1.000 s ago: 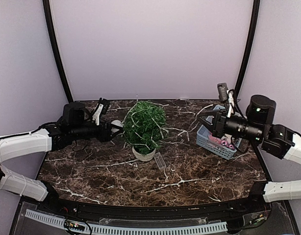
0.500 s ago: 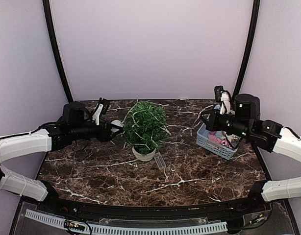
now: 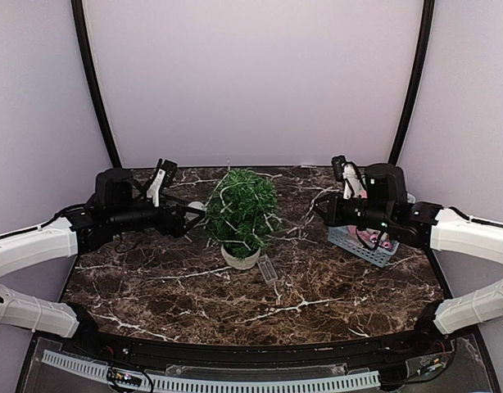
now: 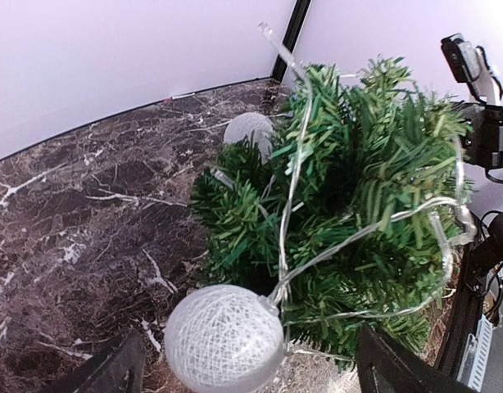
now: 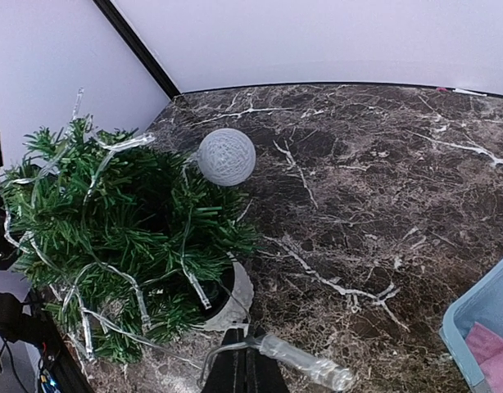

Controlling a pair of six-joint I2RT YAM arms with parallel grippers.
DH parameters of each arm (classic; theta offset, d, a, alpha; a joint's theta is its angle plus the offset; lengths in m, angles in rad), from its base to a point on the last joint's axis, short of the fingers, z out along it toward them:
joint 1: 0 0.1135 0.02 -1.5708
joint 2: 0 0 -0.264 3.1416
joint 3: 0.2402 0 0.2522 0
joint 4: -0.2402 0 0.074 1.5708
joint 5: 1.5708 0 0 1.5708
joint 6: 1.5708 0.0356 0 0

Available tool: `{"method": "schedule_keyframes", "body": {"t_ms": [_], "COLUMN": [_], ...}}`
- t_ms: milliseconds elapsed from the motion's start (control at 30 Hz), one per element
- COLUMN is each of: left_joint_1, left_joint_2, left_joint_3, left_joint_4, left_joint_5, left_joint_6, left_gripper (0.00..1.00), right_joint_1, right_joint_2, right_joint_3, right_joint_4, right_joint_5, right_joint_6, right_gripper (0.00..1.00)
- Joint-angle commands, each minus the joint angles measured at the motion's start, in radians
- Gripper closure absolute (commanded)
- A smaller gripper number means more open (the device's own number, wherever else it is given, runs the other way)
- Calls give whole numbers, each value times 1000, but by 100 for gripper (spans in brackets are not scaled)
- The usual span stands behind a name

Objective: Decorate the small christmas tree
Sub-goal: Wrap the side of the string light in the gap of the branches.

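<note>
My left gripper (image 4: 247,354): jaws wide apart, a white woven ball (image 4: 224,337) between them, clear of both fingers. My right gripper (image 5: 243,364): jaws pressed together, with the clear light string (image 5: 305,363) pinched between the tips. The small christmas tree (image 3: 242,211) stands upright in its pale pot (image 3: 240,258) mid-table, between my grippers.

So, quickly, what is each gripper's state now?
Left gripper: open, white string-ball ornament between its fingers, ungripped.
Right gripper: closed, holding the clear light string.
</note>
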Motion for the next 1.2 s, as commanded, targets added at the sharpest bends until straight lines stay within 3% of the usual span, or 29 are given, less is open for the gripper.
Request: {"method": "schedule_keyframes", "body": {"t_ms": [0,233,467,733,1167], "left_joint_1": [-4,-11,-118,-119,-105], "left_joint_2": [-101,-184,-29,77,61], "left_joint_3": [-11,75,350,386,357], "left_joint_4": [-44,-119,-182,-73,-69], "left_joint_5": [-17,-9,-59,-53,-40], "left_joint_6": [24,25,80,26,-1], "left_gripper": [5,5,7,6,3], "right_joint_1": [-20,-48,-125,-154,-152], "right_joint_2": [41,131,214,426,691], "right_joint_3": [23,44,97,286,481], "right_joint_4": [85,128,195,238,350], "right_joint_5": [2,-46,-143,-282,-478], "right_joint_6": [-30,-45,-66,-92,-58], "right_gripper": [100,100,97,100,100]}}
